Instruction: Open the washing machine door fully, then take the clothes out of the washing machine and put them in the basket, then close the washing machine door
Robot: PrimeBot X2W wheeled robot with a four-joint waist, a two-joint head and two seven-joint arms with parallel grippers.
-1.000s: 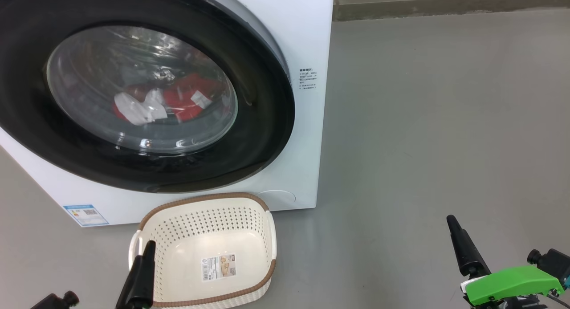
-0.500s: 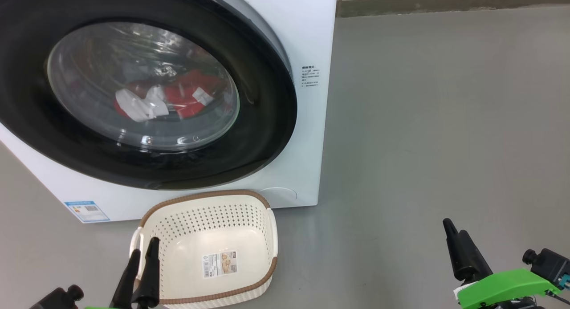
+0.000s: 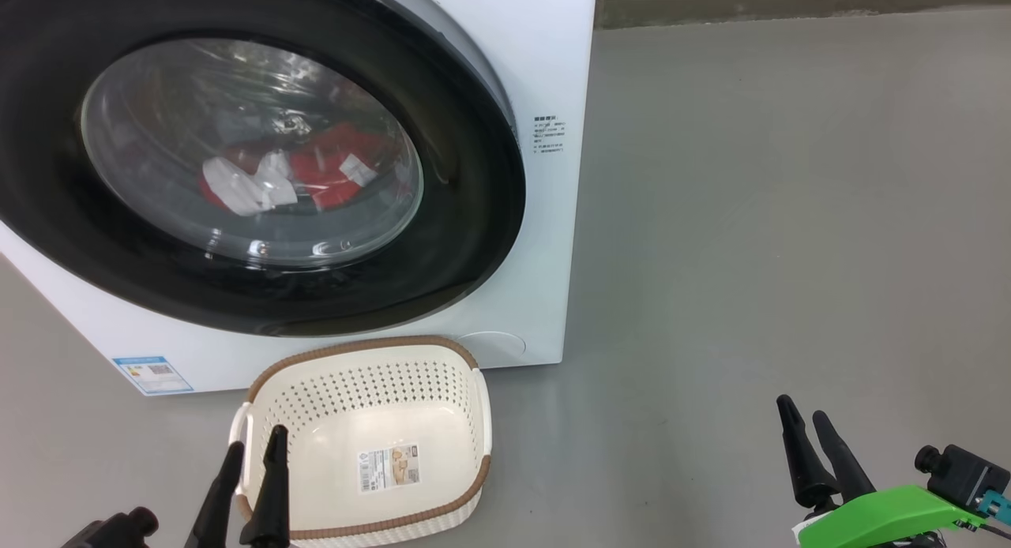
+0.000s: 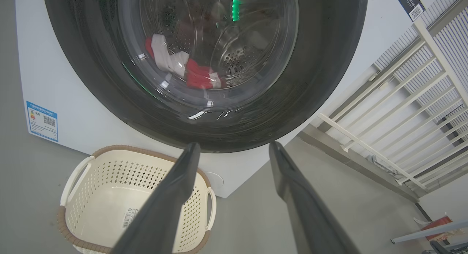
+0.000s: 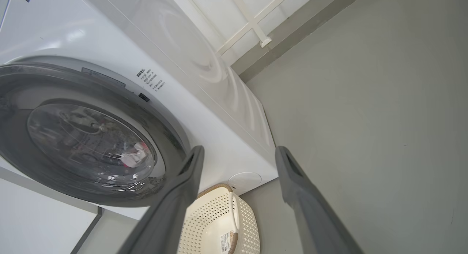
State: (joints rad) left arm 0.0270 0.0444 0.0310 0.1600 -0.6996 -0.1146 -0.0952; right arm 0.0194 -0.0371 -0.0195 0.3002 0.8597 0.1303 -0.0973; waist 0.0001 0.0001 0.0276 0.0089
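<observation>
The white washing machine (image 3: 545, 66) stands at the upper left, its round black-rimmed door (image 3: 466, 216) standing slightly ajar. Through the glass I see the red and white clothes (image 3: 316, 177) in the drum, also the clothes (image 4: 190, 69) in the left wrist view. The cream basket (image 3: 474, 406) with a brown rim sits on the floor just below the door, empty but for a paper label. My left gripper (image 3: 254, 447) hovers open over the basket's near left corner. My right gripper (image 3: 802, 412) stands open over bare floor at the lower right, far from the machine.
Grey floor (image 3: 750, 216) stretches to the right of the machine up to a wall skirting (image 3: 790, 3). A white railing (image 4: 402, 100) runs beside the machine in the left wrist view. A blue sticker (image 3: 152, 374) marks the machine's lower left front.
Both grippers have turned so that two fingers each show in the head view. The view itself shifted slightly. Door, clothes and basket have not moved.
</observation>
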